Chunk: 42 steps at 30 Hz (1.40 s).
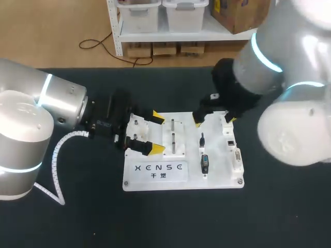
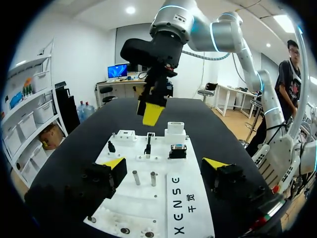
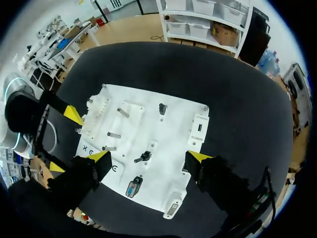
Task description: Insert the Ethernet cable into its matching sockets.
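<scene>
**Progress.** Neither of our grippers carries anything.
- Left gripper (image 1: 156,134): fingers apart and empty, low over the left end of the board (image 1: 155,180), one tip on each side of a white toothed fixture (image 1: 137,125).
- Right gripper (image 1: 214,119): fingers apart and empty, hanging above the board's far right part and clear of it.

**Cable.** We see no long lead.
- The likeliest candidate is a short black plug (image 1: 202,139) standing right of the board's middle. In the right wrist view it sits below the gap between the right fingers, untouched.
- We cannot tell whether it is the Ethernet piece, or whether it sits in a socket or only a holder.
- Just nearer us lies a second connector (image 1: 205,163).
- On the right edge is a white block (image 1: 227,125) with a dark opening, possibly the matching socket.

**Judgement.** We can confirm no insertion. Grasp, carry and seating all appear left to do.

**Room.**
- The board lies in the middle of the table (image 1: 77,217) with bare table on all sides, so approach from outside is open.
- Over the board it is tighter. Upright pins (image 1: 174,137) stand between the left gripper and the plug, and both grippers work over the one board.
- Coming down on the plug from above looks unobstructed.
- A sideways sweep from the left would likely meet the pins.
</scene>
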Motion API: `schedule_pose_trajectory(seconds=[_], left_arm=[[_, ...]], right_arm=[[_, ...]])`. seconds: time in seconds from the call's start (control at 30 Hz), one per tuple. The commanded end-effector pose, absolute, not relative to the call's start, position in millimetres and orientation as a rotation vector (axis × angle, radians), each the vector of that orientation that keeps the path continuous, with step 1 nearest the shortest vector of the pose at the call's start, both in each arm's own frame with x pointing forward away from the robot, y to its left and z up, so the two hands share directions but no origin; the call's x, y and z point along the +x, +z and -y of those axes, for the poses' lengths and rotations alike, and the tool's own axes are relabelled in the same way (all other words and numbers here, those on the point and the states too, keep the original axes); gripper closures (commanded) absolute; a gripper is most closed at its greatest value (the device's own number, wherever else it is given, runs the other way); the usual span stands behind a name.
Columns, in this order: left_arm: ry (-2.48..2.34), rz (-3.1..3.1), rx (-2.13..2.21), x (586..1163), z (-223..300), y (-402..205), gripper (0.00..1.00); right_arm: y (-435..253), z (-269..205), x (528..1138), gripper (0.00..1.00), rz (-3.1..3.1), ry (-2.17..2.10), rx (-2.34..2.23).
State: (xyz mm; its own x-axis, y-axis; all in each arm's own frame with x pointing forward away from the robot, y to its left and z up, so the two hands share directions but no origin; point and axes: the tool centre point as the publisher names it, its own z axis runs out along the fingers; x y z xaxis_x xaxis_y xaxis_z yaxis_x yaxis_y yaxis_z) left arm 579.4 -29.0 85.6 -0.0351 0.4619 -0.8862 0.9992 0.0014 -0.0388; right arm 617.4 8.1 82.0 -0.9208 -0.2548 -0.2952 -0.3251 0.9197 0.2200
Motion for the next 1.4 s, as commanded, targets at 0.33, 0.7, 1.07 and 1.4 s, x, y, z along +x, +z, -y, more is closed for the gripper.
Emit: schedule_pose_trajectory(seconds=[0.33, 0.7, 1.07, 1.4], left_arm=[[-0.978, -1.576, 1.539, 579.5, 28.5, 84.0, 0.0], [-0.978, -1.576, 1.539, 579.5, 28.5, 84.0, 0.0], [-0.978, -1.576, 1.539, 579.5, 28.5, 84.0, 0.0], [-0.978, -1.576, 1.539, 579.5, 28.5, 84.0, 0.0]], right_arm=[[43.0, -21.9, 615.0, 0.0, -2.876, -0.095, -0.237], [31.4, -26.8, 618.1, 0.0, -2.914, -0.152, -0.178], [29.4, -27.5, 618.4, 0.0, -2.935, -0.111, -0.136], [26.5, -27.5, 614.2, 0.0, -2.945, -0.08, -0.135]])
